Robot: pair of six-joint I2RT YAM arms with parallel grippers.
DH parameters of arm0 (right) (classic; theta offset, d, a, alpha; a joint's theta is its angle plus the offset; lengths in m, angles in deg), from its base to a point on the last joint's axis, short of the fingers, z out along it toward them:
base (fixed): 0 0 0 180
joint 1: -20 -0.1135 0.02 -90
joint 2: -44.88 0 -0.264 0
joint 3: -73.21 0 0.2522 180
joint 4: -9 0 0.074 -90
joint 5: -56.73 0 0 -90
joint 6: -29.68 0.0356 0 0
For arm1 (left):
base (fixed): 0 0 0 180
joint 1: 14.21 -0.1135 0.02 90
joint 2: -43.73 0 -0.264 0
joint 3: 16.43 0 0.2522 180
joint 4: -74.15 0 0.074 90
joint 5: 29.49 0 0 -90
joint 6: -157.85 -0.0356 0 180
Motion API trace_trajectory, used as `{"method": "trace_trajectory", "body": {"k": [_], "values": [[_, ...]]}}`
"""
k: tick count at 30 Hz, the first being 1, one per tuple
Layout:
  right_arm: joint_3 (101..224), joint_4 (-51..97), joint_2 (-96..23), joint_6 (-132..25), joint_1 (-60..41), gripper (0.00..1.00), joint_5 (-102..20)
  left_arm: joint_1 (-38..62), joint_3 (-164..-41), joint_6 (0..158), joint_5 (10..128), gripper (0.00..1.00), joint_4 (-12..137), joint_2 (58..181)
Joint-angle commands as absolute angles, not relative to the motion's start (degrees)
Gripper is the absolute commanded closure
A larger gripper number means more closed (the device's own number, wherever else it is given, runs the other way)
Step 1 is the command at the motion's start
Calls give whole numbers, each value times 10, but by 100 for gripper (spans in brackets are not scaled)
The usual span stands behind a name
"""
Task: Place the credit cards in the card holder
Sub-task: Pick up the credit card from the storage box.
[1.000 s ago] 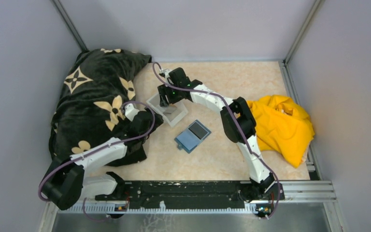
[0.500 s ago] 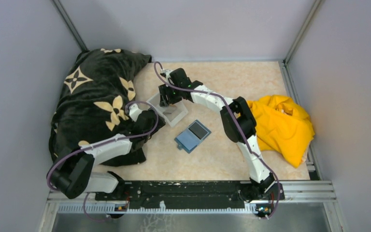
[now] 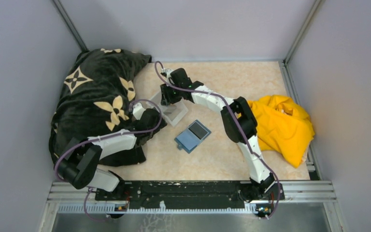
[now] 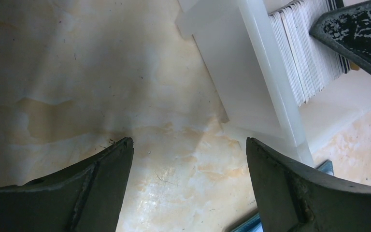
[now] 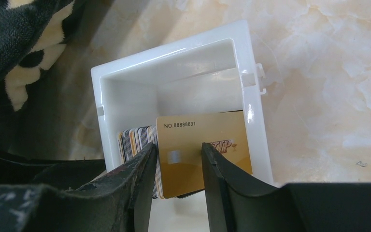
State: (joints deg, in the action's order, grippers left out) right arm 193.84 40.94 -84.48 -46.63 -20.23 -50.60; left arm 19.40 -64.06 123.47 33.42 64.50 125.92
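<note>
The card holder [image 3: 192,136] is a teal wallet lying open on the table, with a dark grey rectangle on its far half. The credit cards [image 5: 137,140] stand on edge as a stack in a white plastic tray [image 5: 174,55], a gold card [image 5: 227,147] at the front. My right gripper [image 5: 178,147] hangs just over the stack, its jaws a narrow gap apart and touching nothing; it also shows in the top view [image 3: 168,96]. My left gripper [image 4: 188,145] is wide open and empty over bare table beside the tray [image 4: 241,72]; the top view shows it [image 3: 158,124] left of the wallet.
A black blanket with tan flowers [image 3: 96,101] is heaped at the left, under the left arm. A yellow cloth [image 3: 282,125] lies at the right. The wallet's edge [image 4: 246,224] shows just under the left fingers. Grey walls close in the table.
My left arm has lowered its gripper close to the tray and wallet. The right gripper has stayed over the tray.
</note>
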Motion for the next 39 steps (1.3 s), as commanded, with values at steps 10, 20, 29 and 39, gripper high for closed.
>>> {"method": "trace_trajectory", "body": {"k": [10, 20, 29, 39], "values": [[1907, 415, -778, -464, -208, 65, -511, 186, -668, 1240, 331, 8, 636, 1271], [1895, 407, -754, -467, -208, 69, -506, 186, -672, 1240, 328, 7, 628, 1271], [1885, 409, -734, -482, -208, 74, -472, 185, -675, 1240, 326, 7, 623, 1266], [1876, 419, -714, -505, -208, 80, -414, 185, -683, 1231, 319, 7, 618, 1269]]}}
